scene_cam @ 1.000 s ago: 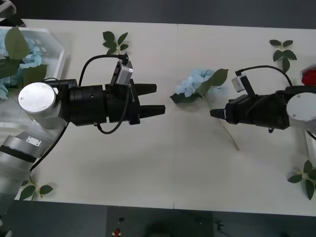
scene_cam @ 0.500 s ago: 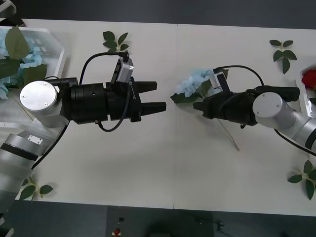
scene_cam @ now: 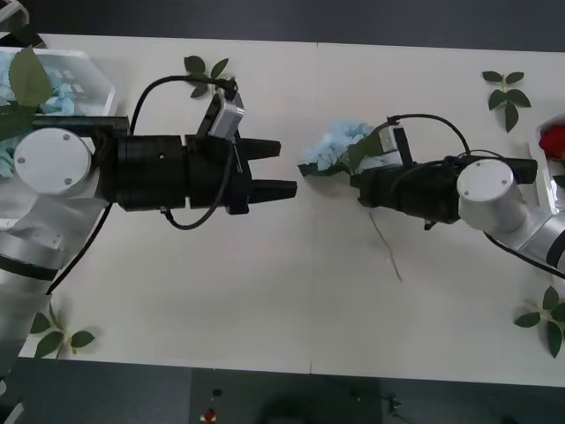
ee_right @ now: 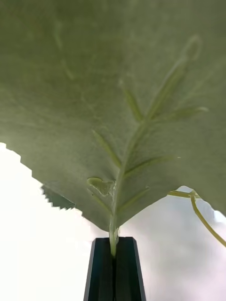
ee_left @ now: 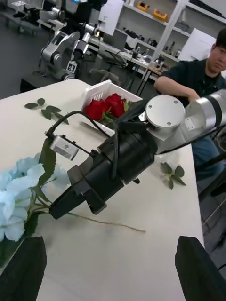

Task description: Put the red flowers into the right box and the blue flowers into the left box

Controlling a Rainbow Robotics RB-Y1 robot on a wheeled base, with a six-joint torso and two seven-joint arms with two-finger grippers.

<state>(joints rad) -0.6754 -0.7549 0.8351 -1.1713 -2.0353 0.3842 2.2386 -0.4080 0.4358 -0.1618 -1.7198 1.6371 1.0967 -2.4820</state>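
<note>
A pale-blue flower (scene_cam: 331,146) with broad green leaves is held just above the table's middle. My right gripper (scene_cam: 356,181) is shut on the stalk at the base of one big leaf (ee_right: 117,94), and the thin stem trails behind toward the table. My left gripper (scene_cam: 288,169) is open, level with the flower head and a short way to its left. More blue flowers (scene_cam: 48,102) lie in the left box (scene_cam: 104,79) at the back left. Red flowers (ee_left: 106,107) rest in the right box (ee_left: 94,91), at the far right edge in the front view.
Flowerless leaf sprigs lie at the back left (scene_cam: 206,72), the back right (scene_cam: 506,93), the front right (scene_cam: 547,320) and the front left (scene_cam: 57,340). Bare tabletop stretches along the front between the two arms.
My right gripper moved in from the right, shut on the blue flower's leaf stalk and shifted the flower slightly left and back. Its stem swung left. The left gripper stayed open, barely moving.
</note>
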